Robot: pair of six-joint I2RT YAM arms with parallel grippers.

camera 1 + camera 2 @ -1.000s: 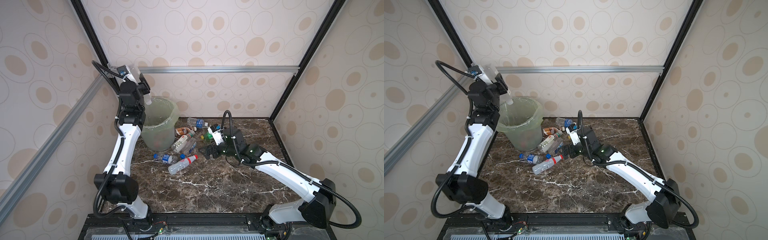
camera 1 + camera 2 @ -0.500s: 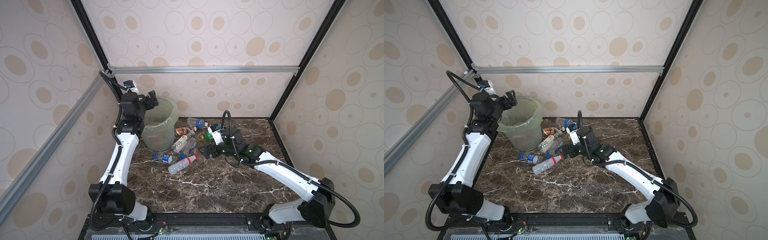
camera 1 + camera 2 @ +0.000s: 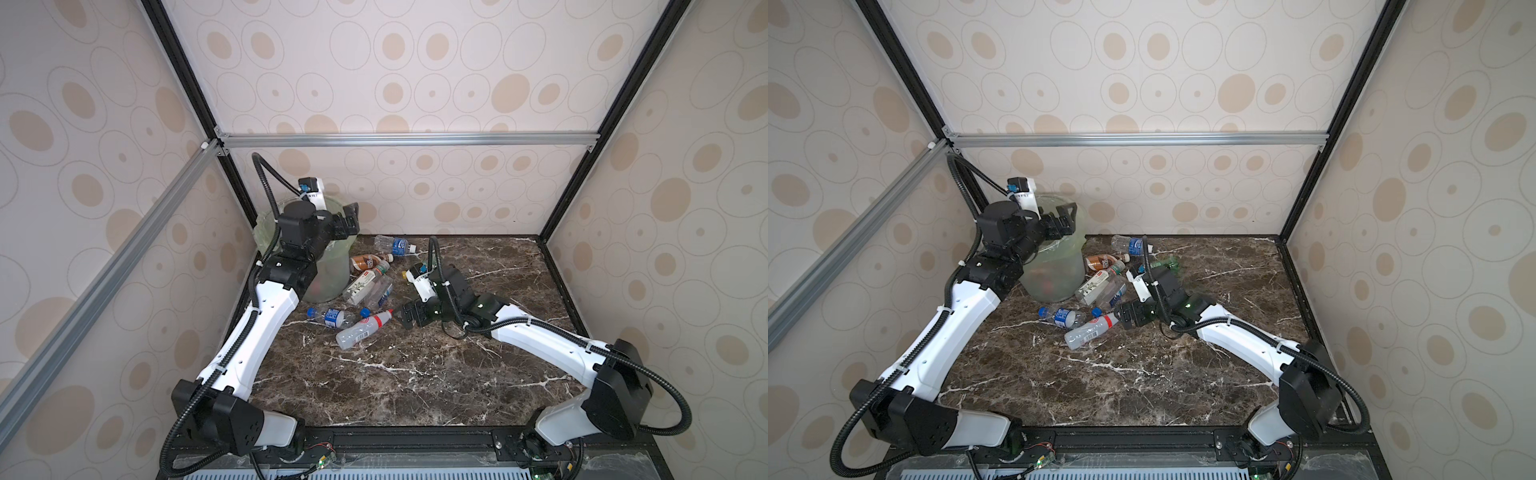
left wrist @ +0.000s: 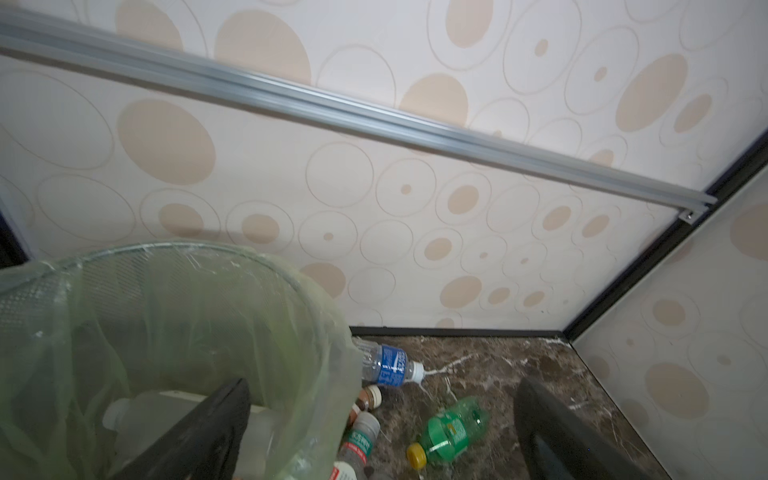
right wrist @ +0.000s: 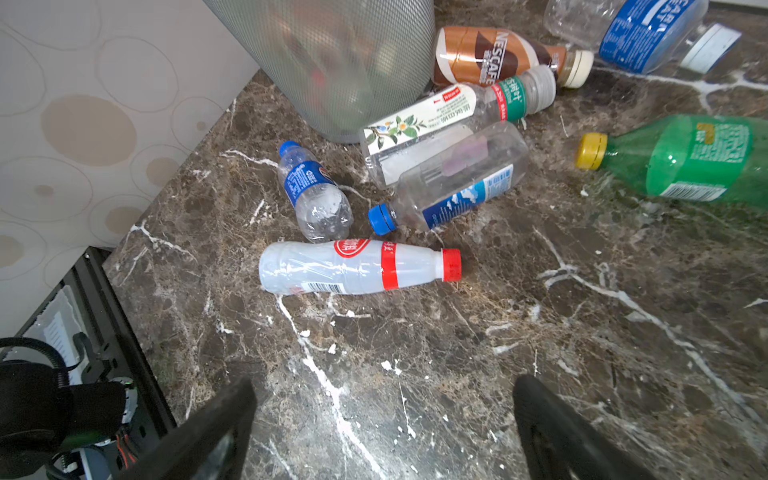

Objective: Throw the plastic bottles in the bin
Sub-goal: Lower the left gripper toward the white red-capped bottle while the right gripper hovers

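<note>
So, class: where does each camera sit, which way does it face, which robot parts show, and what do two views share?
Top views: high in front, looking down at the table, bin and bottles; left arm and right arm show whole.
Left wrist: above the bin's rim, facing the back wall; open left gripper shows.
Right wrist: low over the table, facing the bin's base and bottles; open right gripper shows.
Shared: both wrist views show the green bottle.

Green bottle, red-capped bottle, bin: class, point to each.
green bottle [image 5: 673, 164], right wrist view, on its mid-body
red-capped bottle [image 5: 353, 268], right wrist view, on its mid-body
bin [image 5: 340, 70], right wrist view, on its mesh wall
</note>
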